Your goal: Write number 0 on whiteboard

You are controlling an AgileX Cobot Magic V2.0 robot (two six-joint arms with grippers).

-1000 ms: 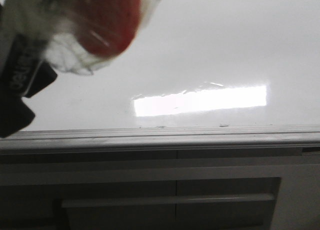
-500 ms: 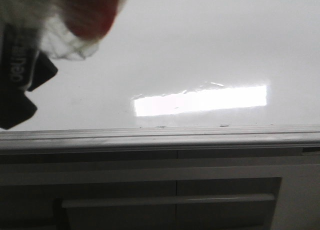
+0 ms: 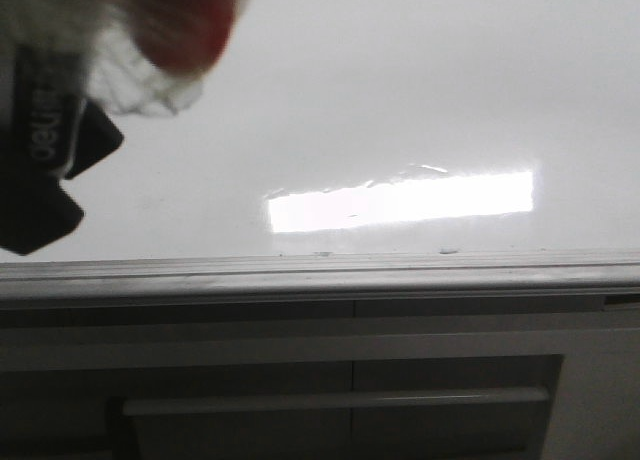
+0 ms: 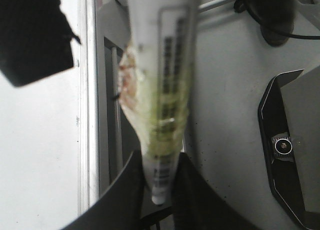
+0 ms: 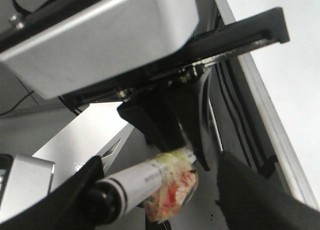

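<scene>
The whiteboard (image 3: 420,80) is glossy white and shows no number 0 in any view. A white marker (image 4: 165,90) with a barcode label and a wad of yellowish, red-stained tape stands between my left gripper's (image 4: 159,157) fingers, which are shut on it. In the front view the marker's black cap (image 3: 50,150) and taped body (image 3: 170,30) sit blurred at the top left, in front of the board. My right gripper (image 5: 160,162) is open; the marker (image 5: 145,180) crosses between its fingers, its cap end close to one finger (image 5: 85,190). The board also shows in both wrist views (image 4: 35,155) (image 5: 290,80).
A grey metal ledge (image 3: 320,275) runs along the board's lower edge. A bright rectangular glare patch (image 3: 400,202) lies low on the board. Below is a dark grey panelled cabinet front (image 3: 350,380). A dark camera housing (image 4: 290,150) stands off the board.
The taped marker has moved up and left in the front view, so less of the red tape shows. Its black cap has since shifted slightly right and up.
</scene>
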